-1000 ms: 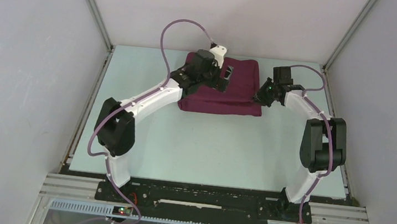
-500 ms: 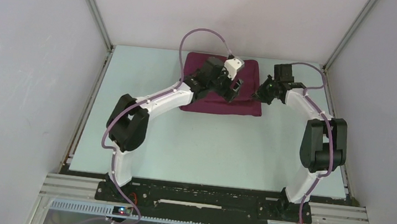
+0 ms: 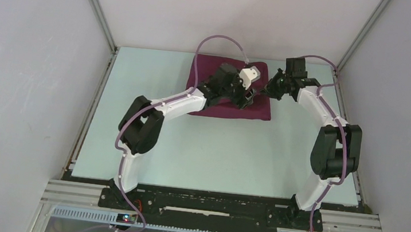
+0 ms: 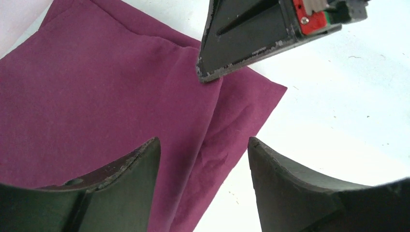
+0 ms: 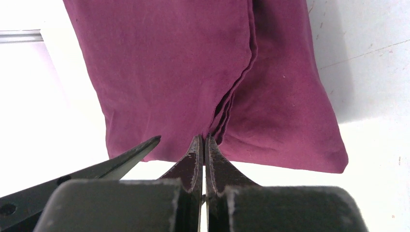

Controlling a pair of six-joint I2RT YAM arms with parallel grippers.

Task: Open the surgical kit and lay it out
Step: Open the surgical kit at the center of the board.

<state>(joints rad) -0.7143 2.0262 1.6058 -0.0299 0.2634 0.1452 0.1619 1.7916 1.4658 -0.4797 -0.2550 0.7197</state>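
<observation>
Where overhead hides it, right pincer [image 5: 203,139] together at wrap [image 5: 159,72] fold, (left pincer [image 4: 203,143] apart)

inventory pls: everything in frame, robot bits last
cloth wrap: 1, maroon, folded, far centre of the table
table: 1, pale green, floor of the cell
wall panels: 3, grey-white, at left, back and right
frame posts: 2, silver, at the back corners
base rail: 1, black, near edge
cables: 2, purple, one looping over each arm
left arm: 1, white and black, reaching over the wrap
right arm: 1, white and black, reaching to the wrap's right edge
left hand: 1, black, open, above the wrap
right hand: 1, black, shut, tips at the wrap's fold; pinch unclear
</observation>
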